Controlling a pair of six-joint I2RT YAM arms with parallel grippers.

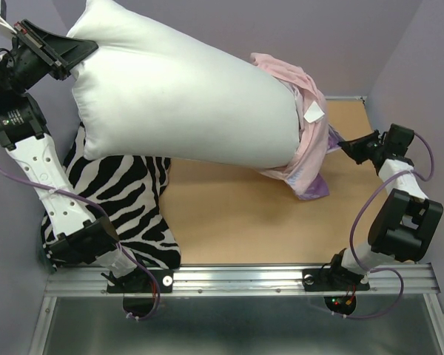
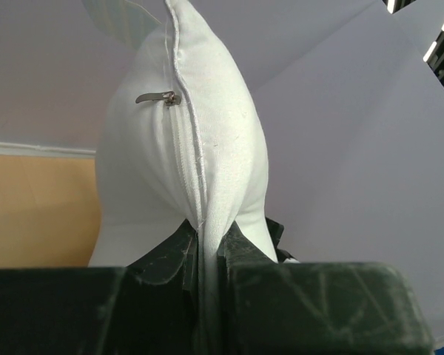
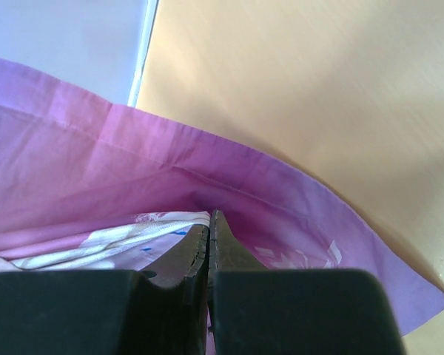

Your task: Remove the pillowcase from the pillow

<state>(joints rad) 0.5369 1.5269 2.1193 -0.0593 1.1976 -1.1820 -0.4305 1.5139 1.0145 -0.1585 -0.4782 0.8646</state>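
The plump white pillow [image 1: 177, 96] hangs lifted across the back of the table. My left gripper [image 1: 68, 58] is shut on its zipped left edge. In the left wrist view the pillow's seam [image 2: 200, 148] runs down between the shut fingers of my left gripper [image 2: 207, 251], with a zip pull [image 2: 159, 97] above. The pink-and-purple pillowcase [image 1: 311, 148] is bunched over the pillow's right end only, near a small white tag [image 1: 314, 112]. My right gripper [image 1: 349, 148] is shut on the pillowcase's purple edge. In the right wrist view the pillowcase [image 3: 133, 155] wraps around my right gripper [image 3: 209, 222].
A black-and-white zebra-striped cushion [image 1: 126, 200] lies at the near left under the left arm. The tan table top [image 1: 237, 214] shows between the arms. Purple walls close in the back and sides. A metal rail [image 1: 244, 279] runs along the near edge.
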